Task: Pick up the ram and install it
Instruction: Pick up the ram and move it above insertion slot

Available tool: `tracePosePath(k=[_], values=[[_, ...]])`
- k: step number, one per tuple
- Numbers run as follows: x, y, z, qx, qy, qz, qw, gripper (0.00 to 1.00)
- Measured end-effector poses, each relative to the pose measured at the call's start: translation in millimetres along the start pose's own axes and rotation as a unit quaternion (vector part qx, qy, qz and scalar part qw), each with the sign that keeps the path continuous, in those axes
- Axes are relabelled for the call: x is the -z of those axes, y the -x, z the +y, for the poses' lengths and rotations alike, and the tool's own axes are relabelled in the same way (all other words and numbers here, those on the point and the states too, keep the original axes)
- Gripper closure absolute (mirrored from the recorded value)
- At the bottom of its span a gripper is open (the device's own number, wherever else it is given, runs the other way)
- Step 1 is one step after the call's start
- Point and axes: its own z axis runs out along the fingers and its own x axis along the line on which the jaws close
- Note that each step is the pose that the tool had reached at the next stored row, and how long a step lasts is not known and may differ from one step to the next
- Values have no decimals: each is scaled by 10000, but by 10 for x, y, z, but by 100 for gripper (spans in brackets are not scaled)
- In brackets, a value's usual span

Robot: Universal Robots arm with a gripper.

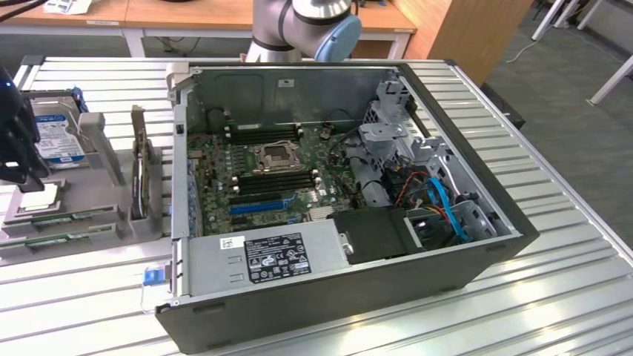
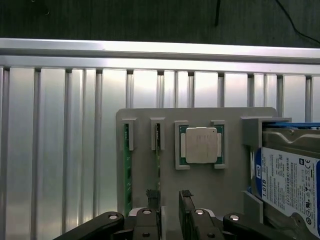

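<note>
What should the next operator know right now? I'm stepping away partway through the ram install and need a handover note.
Gripper: fingers open, holding nothing, above the gray holder beside the open computer case.
Ram: two sticks stand on edge in the holder's slots. One ram stick is close to the fingers and the other ram stick is one slot further out.
Done: nothing has been picked up yet.
Left: grasping a stick and seating it on the motherboard inside the case.

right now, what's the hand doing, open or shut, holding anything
Hand: open, holding nothing, over the grey tray that carries the thin green ram sticks.
</note>
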Motion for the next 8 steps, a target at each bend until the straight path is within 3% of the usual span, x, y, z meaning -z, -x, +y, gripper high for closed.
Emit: tracePosePath(k=[8], values=[[-128,-6,-2,0,1,0,10000,70]])
